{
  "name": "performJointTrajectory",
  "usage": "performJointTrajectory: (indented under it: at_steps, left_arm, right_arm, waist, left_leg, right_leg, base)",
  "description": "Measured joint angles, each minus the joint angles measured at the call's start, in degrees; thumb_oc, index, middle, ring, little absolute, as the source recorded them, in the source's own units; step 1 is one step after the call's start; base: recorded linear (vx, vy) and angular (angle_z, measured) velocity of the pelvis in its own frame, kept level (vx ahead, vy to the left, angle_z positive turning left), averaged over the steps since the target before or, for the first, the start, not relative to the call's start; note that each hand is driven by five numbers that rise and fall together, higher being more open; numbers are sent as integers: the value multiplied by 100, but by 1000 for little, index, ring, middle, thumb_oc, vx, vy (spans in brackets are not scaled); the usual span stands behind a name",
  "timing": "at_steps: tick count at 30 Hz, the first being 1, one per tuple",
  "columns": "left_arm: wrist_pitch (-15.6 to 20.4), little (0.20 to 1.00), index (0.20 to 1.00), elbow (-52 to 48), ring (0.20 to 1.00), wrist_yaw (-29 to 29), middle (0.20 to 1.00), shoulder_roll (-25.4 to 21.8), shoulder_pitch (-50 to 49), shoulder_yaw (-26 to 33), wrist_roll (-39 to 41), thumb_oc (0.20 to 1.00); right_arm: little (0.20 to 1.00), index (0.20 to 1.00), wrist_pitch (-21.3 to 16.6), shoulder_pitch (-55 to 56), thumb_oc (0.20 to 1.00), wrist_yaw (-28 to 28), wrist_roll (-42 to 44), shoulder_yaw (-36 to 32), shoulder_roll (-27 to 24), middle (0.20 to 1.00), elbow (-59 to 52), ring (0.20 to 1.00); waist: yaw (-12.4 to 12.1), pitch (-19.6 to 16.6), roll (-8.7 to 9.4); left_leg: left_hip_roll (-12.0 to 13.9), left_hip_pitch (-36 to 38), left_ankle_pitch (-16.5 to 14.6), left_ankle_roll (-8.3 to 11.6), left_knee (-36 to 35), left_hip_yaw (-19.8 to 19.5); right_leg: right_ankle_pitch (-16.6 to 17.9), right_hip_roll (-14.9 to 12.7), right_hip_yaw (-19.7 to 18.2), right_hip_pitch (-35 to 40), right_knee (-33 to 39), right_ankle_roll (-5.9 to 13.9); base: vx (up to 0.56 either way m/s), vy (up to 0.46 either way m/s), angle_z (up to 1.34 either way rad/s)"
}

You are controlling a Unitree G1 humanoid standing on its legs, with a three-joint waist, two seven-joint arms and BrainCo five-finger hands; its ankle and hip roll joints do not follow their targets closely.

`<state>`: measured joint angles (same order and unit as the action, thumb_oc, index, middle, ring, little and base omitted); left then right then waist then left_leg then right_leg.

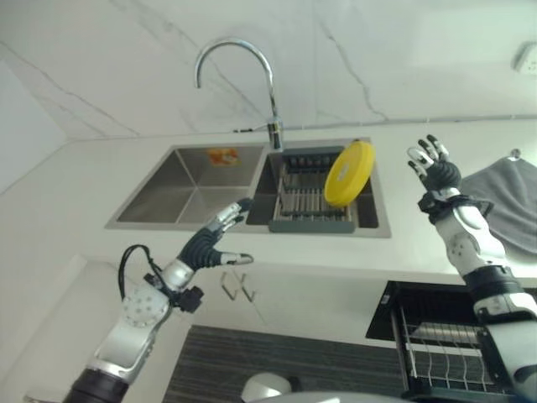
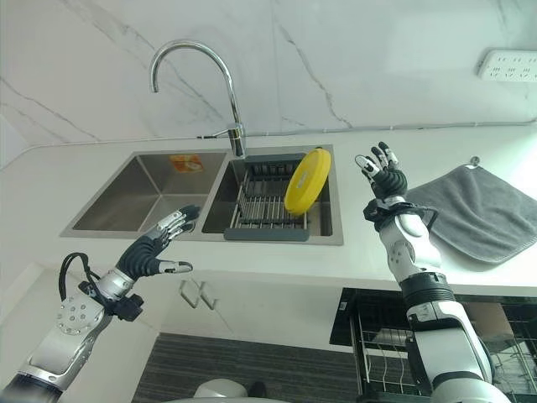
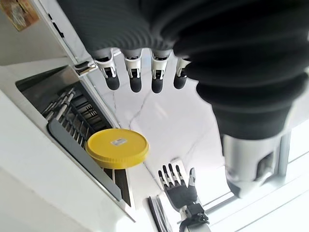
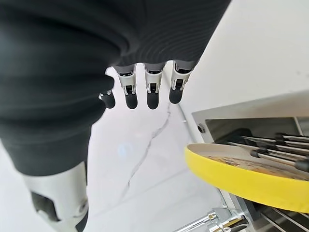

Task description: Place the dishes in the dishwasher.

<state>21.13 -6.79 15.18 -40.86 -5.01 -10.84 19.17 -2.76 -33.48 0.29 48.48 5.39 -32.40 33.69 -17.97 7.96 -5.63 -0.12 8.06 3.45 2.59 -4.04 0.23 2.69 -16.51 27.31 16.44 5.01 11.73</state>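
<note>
A yellow plate stands on edge in the grey drying rack inside the right basin of the sink; it also shows as the yellow plate and the yellow plate in the wrist views. My left hand hovers open over the counter's front edge, just left of the rack, holding nothing. My right hand is raised open above the counter, right of the plate and apart from it. The dishwasher's wire rack is pulled out at the lower right.
A chrome tap arches over the sink. The left basin holds nothing. A grey towel lies on the counter at the right. Cabinet handles sit below the counter edge. A wall socket is at the upper right.
</note>
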Motion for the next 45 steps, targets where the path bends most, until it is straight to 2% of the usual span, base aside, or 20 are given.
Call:
performJointTrajectory:
  at_steps: [11,24,37,42,45]
  left_arm:
    - [92,1000,1000,-1,1000,137,1000,-44,-154,-8,214,1000]
    - [165,1000,1000,-2,1000,196,1000,-76,-190,-8,216,1000]
    - [370,1000,1000,-5,1000,198,1000,-204,-170,-43,215,1000]
    - [375,1000,1000,-35,1000,193,1000,-307,-132,-44,214,1000]
    - [411,1000,1000,-57,1000,185,1000,-399,-75,-55,215,1000]
  right_arm:
    - [1000,1000,249,1,1000,185,37,-147,-1,1000,31,1000]
    - [1000,1000,365,1,1000,250,224,-133,19,1000,229,1000]
    - [1000,1000,482,-2,1000,245,226,-122,26,1000,255,1000]
    - [1000,1000,465,-63,1000,240,231,-150,20,1000,363,1000]
    - [1000,1000,465,-255,1000,240,241,-131,20,1000,438,1000]
  waist:
    - [-6,29,29]
    - [-84,124,63]
    - [-220,382,37]
    - [-238,464,66]
    - [-272,510,9]
  left_leg:
    - [-9,-1,1,0,9,-44]
    - [-23,-12,2,1,39,-120]
    - [-35,-242,2,1,142,-177]
    - [-52,-392,1,3,224,-284]
    - [-44,-480,2,3,268,-292]
  right_leg:
    - [-11,1,3,25,0,20]
    - [-26,2,5,71,0,35]
    - [-25,1,48,-68,-9,42]
    - [-27,1,170,-111,-12,40]
    - [-35,-3,161,-205,-85,44]
  base:
    - [19,3,1]
    - [-1,9,2]
    - [-25,22,2]
    - [-34,-1,12]
    - [-83,-17,1]
